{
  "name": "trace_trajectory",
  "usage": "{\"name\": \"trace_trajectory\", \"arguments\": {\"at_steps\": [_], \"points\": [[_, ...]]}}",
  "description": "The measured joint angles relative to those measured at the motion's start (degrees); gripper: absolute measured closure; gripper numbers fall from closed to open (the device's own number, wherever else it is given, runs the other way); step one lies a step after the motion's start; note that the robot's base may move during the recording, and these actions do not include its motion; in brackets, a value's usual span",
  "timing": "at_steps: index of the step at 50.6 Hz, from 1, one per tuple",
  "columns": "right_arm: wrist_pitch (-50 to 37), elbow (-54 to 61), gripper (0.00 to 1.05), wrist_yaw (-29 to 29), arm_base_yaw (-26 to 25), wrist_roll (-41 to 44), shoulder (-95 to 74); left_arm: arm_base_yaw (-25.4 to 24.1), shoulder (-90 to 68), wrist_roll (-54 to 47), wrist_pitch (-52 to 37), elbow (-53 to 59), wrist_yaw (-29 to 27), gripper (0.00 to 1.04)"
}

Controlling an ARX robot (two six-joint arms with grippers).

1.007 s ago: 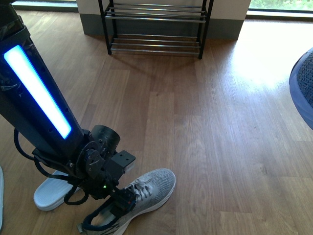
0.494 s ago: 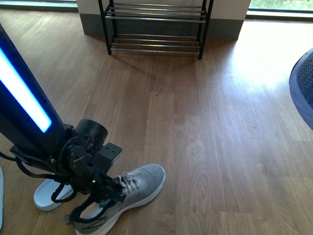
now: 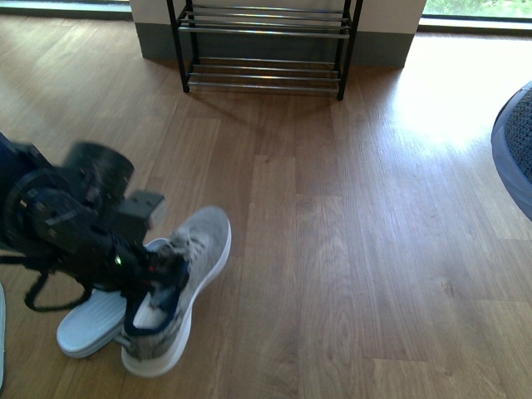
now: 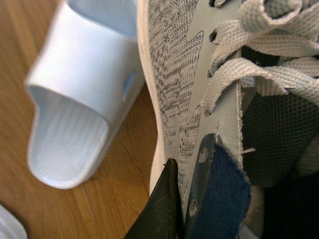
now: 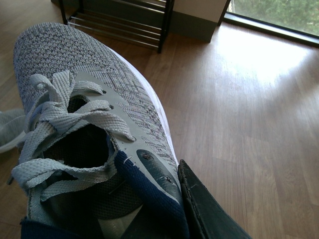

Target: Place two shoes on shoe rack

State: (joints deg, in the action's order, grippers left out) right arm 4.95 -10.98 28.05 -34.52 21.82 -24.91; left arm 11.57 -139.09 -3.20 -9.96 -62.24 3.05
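Note:
One grey sneaker with a white sole hangs tilted over the wooden floor at the front left, toe pointing to the far right. My left gripper is shut on its navy-lined collar. The left wrist view shows a black finger pressed on the outside of that collar. The other grey sneaker fills the right wrist view, and my right gripper is shut on its collar, with one black finger outside. The black shoe rack with chrome bars stands against the far wall; its bars carry nothing.
A pale blue slide slipper lies on the floor just behind and left of the left-hand sneaker, and shows as a slipper beside it. A blue-rimmed grey shape cuts in at the right edge. Bare wooden floor stretches to the rack.
My left arm has swung left and up with the sneaker. The shoe has left the floor, and its toe has turned from pointing right to pointing up toward the rack.

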Motion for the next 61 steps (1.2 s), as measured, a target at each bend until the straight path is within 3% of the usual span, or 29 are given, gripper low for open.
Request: {"name": "trace_trajectory", "arguments": {"at_steps": [13, 24, 44, 61], "points": [[0.0, 0.0, 1.03, 0.0, 0.0, 0.0, 0.0, -4.8, 27.1, 2.6, -3.4, 15.2, -5.8, 1.03], [0.0, 0.0, 1.03, 0.0, 0.0, 0.0, 0.0, -9.0, 49.5, 0.5, -4.2, 30.2, -16.7, 1.03], [0.0, 0.0, 1.03, 0.0, 0.0, 0.0, 0.0, -13.6, 108.0, -4.8, 10.4, 50.4, -30.2, 1.03], [0.0, 0.0, 1.03, 0.0, 0.0, 0.0, 0.0, -13.9, 112.7, -4.0, 11.5, 51.0, -29.8, 1.03]]}}
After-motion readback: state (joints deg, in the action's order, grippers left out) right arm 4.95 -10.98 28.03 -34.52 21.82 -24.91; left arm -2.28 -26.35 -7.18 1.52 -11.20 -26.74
